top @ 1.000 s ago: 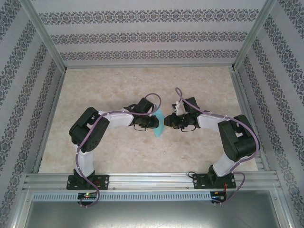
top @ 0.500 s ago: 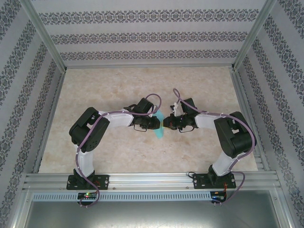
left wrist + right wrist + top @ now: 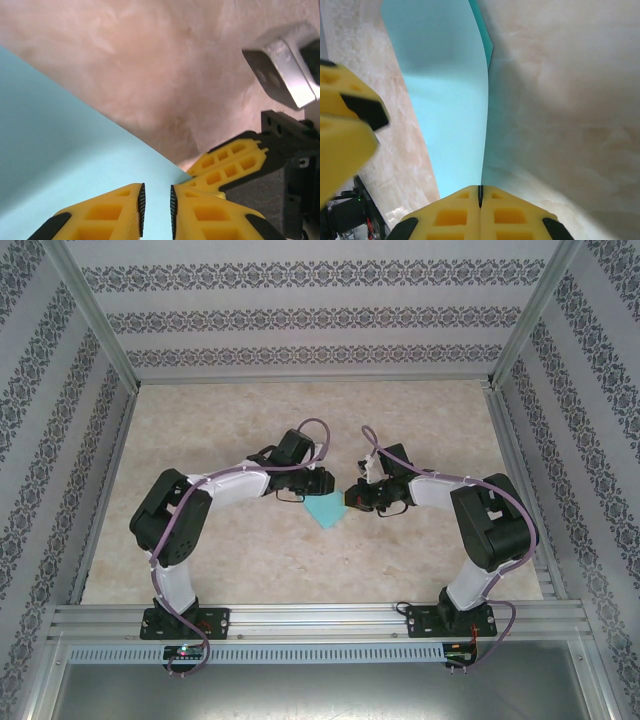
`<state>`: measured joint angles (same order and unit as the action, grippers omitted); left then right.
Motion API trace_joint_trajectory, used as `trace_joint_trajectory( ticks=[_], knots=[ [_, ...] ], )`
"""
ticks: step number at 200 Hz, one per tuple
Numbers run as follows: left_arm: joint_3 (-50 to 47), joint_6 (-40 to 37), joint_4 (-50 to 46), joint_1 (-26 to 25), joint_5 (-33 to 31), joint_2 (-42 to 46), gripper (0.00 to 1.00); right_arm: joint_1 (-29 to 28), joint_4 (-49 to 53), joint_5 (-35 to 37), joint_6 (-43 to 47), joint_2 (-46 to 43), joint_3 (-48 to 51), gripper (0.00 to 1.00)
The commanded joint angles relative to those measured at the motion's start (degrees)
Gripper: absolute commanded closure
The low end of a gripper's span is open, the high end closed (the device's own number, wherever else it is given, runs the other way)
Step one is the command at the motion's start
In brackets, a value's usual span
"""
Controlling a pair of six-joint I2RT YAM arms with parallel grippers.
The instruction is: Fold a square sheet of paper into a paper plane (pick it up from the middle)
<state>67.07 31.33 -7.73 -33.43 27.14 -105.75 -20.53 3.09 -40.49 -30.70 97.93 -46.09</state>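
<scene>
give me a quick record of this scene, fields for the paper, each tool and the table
paper: teal sheet, curved rather than flat, between the two tools
right tool: shut on the sheet's edge
left tool: fingers a narrow gap apart, sheet showing behind them
fold state: no dart shape yet
table: beige marbled top

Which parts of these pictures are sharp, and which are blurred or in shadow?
Top external: sharp, evenly lit, the paper sheet clear. Left wrist: tabletop soft. Right wrist: left tool's fingers blurred; sheet darker toward its far end.
</scene>
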Motion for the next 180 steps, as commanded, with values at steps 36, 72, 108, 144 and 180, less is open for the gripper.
trace_joint_trajectory(
  ticks=[36,72,108,144,180],
  knots=[
    [0.18,-6.36,-9.64,3.01,-5.73,0.00,0.76,-0.71,2.81,1.64,2.36,-1.25,-1.52,0.95],
    [-1.19,-7.60,-9.77,3.76,-5.81,-0.78,0.77,-0.78,3.42,1.66,2.59,-1.40,-2.15,0.95],
    [-0.44,-7.32,-8.97,3.77,-2.20,-4.29,0.77,-1.46,3.55,1.33,2.21,-1.25,-3.13,0.95],
    [-1.14,-7.75,-9.17,3.72,-1.33,-5.60,0.77,-2.18,4.12,1.95,2.13,-1.43,-3.72,0.95],
    [-3.10,-7.95,-8.65,3.80,-1.03,-6.07,0.77,-3.39,3.95,2.08,1.54,-1.22,-4.53,0.94]
  ],
)
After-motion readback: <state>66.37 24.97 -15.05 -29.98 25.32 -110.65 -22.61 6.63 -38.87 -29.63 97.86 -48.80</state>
